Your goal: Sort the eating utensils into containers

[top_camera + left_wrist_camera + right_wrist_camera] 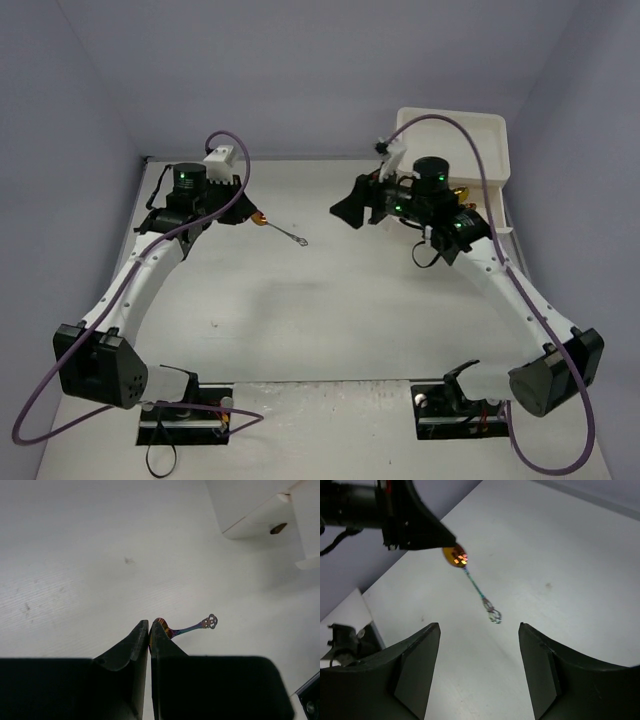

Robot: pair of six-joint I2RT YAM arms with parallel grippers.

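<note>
Spoon point(190, 628), gold bowl, filigree handle: bowl edge pinched in left tool point(149, 625) at far-left surface point(100, 555); grip looks marginal, so carry level toward far-right cabinet point(497, 150); right tool point(479, 645) spread, empty.

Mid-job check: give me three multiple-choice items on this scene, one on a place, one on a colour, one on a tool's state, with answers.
1. Where does the cabinet stand?
A near left; B far right; C centre
2. The bowl of the spoon is:
A gold; B red; C black
3. The right tool is:
A shut on a fork; B shut empty; C open

Answers:
1 B, it sits far right in the top view.
2 A, the bowl shines gold at the tip of the left tool.
3 C, its jaws stand wide apart with nothing between them.
</note>
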